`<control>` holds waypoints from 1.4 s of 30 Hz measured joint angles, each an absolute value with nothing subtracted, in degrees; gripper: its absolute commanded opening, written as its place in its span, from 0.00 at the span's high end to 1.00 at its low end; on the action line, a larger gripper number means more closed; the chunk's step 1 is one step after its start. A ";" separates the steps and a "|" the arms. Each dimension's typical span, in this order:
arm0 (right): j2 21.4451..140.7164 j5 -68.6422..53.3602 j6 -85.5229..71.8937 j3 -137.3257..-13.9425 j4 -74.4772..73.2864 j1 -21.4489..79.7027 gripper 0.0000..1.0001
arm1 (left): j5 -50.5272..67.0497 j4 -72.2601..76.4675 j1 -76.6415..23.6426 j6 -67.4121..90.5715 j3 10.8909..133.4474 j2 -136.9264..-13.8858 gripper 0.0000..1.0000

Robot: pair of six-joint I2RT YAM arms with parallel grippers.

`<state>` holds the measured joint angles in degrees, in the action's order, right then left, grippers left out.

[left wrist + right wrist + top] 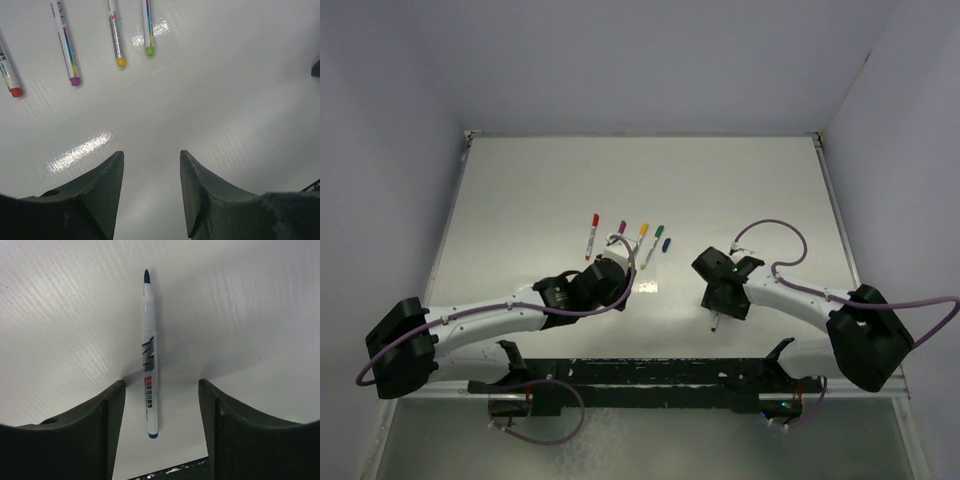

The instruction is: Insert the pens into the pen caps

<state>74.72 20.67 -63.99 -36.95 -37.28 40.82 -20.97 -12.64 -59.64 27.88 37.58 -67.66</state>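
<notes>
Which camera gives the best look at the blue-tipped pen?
The right wrist view: the blue-tipped pen lies full-length between the open fingers of the right gripper. The top view shows only a sliver beneath that gripper; the left wrist view misses it.

Printing on the pens, but honestly none of it is readable

The blue-tipped pen [149, 355] in the right wrist view has a chunky black logo-ish mark halfway down its white barrel. A row of tiny dark characters runs lengthwise under it, too blurry to make out. In the left wrist view the red-ended pen [9, 75] shows a few small dark characters on its barrel, same story. The purple-ended pen [66, 47] and green-ended pen [148, 27] each carry a rainbow stripe along the barrel, no letters I can tell. From the top camera they're all way too small for any print.
</notes>
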 measured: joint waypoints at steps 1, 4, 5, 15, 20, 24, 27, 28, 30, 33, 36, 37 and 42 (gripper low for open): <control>75.26 20.91 -63.99 -37.36 -37.23 40.82 0.45 | -20.84 -12.51 -59.64 27.88 37.58 -67.90 0.48; 77.65 21.54 -63.70 -39.03 -36.67 40.82 0.71 | -20.34 -12.32 -59.64 27.88 37.58 -68.58 0.48; 78.35 21.61 -63.31 -39.48 -36.32 40.84 0.77 | -20.10 -12.23 -59.64 27.88 37.58 -68.71 0.48; 79.48 21.28 -60.36 -40.18 -33.01 40.86 1.00 | -18.79 -11.07 -59.64 27.90 36.18 -68.16 0.48; 77.32 19.29 -55.92 -39.40 -27.38 40.86 1.00 | -15.90 -6.33 -59.64 27.38 32.01 -65.19 0.49; 70.65 17.41 -50.54 -38.15 -17.72 40.86 1.00 | -12.53 0.10 -59.64 26.55 26.46 -58.83 0.49; 65.43 16.93 -46.83 -37.69 -9.96 40.86 1.00 | -10.48 3.88 -59.64 25.80 25.28 -55.40 0.48; 64.27 16.88 -45.67 -37.69 -7.27 40.86 1.00 | -9.72 5.63 -59.64 25.63 25.04 -54.48 0.48; 62.83 16.40 -43.38 -37.69 -2.20 40.86 1.00 | -8.36 9.56 -59.64 25.23 24.27 -52.64 0.47; 62.17 14.52 -40.84 -37.50 4.49 40.86 1.00 | -6.15 15.35 -59.64 24.71 22.79 -50.94 0.47; 62.02 11.29 -39.07 -36.86 10.37 40.84 1.00 | -5.06 19.57 -59.64 24.45 22.06 -51.03 0.47; 61.98 9.58 -38.54 -36.47 12.58 40.86 1.00 | -4.86 20.80 -59.64 24.43 22.02 -51.37 0.47; 61.87 2.04 -37.50 -34.94 20.01 40.84 1.00 | -4.91 25.34 -59.64 24.45 22.02 -54.92 0.46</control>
